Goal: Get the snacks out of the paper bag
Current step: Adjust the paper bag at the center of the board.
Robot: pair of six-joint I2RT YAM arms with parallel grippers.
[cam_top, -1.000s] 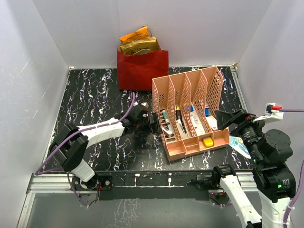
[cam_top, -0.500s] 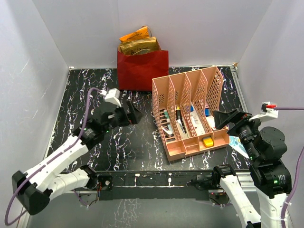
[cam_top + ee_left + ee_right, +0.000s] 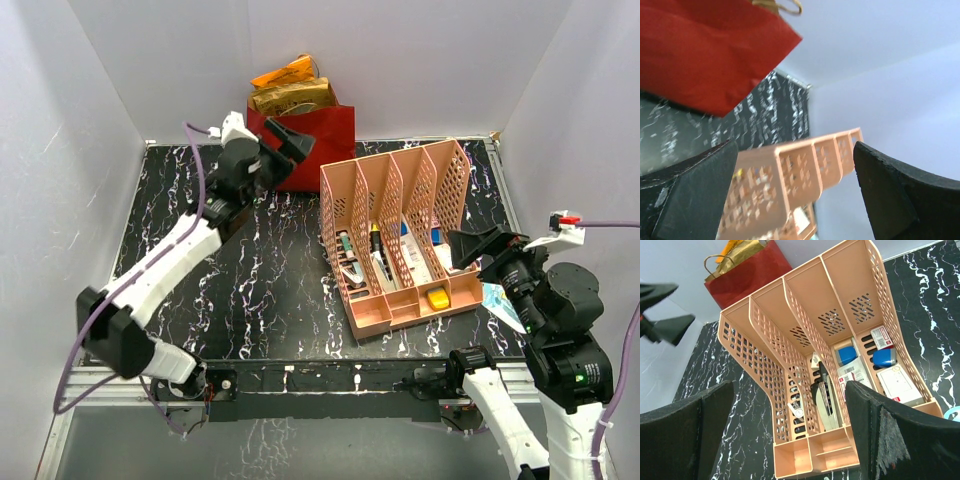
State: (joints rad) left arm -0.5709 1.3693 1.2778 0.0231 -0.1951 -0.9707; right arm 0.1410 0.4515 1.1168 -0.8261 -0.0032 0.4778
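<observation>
2 flat glossy snacks are seen jutting from the mouth of the tall red paper bag (image 3: 315,150): an orange packet (image 3: 283,72) and, below it, a gold-brown packet (image 3: 292,97). The bag is stood upright at the far edge of the black marbled tabletop (image 3: 290,300), against the back wall. Whether more packets lie deeper inside cannot be told. The left tool (image 3: 288,140) is held spread wide and empty just in front of the bag's upper left corner; contact with the paper cannot be judged. A pink mesh plastic desk organiser (image 3: 440,190) holding pens is set just beside the bag, nearer the arms. The right tool (image 3: 478,245), likewise wide and empty, is poised over the organiser's right end. The approach to a 1st packet is judged to be in hand. Next, the left tool would need to be lifted over the bag's mouth and closed on a protruding packet.
</observation>
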